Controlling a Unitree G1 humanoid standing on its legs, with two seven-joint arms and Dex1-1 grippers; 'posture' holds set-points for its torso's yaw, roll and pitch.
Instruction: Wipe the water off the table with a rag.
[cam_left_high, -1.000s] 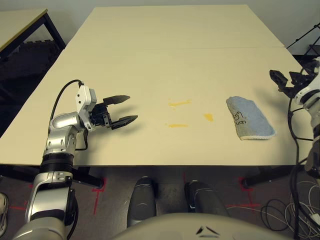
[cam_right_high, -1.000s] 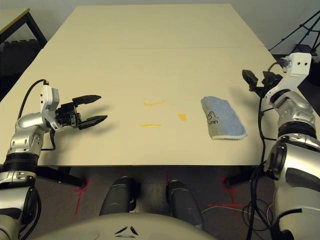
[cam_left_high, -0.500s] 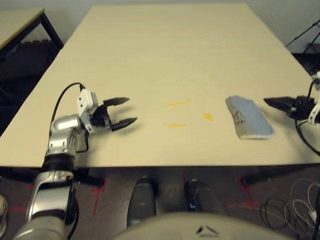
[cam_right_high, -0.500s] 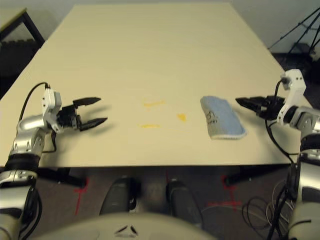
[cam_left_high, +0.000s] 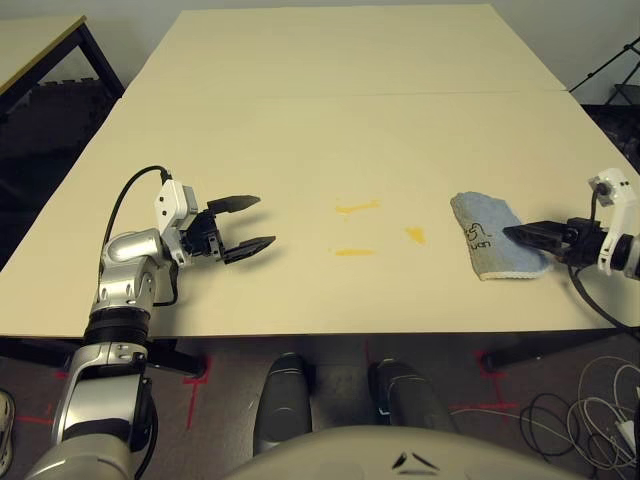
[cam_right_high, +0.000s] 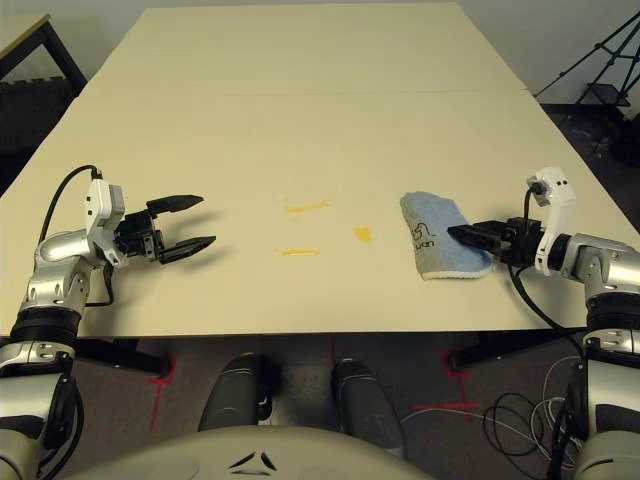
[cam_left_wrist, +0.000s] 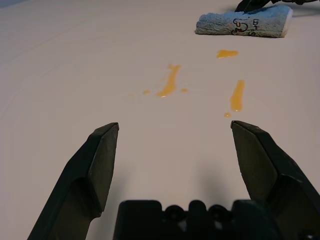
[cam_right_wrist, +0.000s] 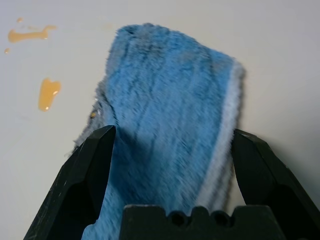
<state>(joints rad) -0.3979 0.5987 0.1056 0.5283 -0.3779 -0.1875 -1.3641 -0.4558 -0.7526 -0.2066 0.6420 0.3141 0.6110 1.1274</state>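
Rag (cam_right_high: 436, 245): on the table (cam_right_high: 300, 140)
Yellow water (cam_right_high: 299, 252): left of rag
Right gripper (cam_right_wrist: 174, 131): wide, over rag
Left gripper (cam_left_wrist: 175, 124): wide, left of rag

Past my workspace I see a smaller beige table (cam_left_high: 38, 36) with a black frame at the far left, a black tripod (cam_right_high: 607, 90) at the far right, and, on the floor, red tape marks (cam_right_high: 456, 386) and loosely looped cables (cam_left_high: 590, 415) at right.

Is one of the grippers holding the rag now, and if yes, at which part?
Nothing is held: the right gripper is open over the rag.
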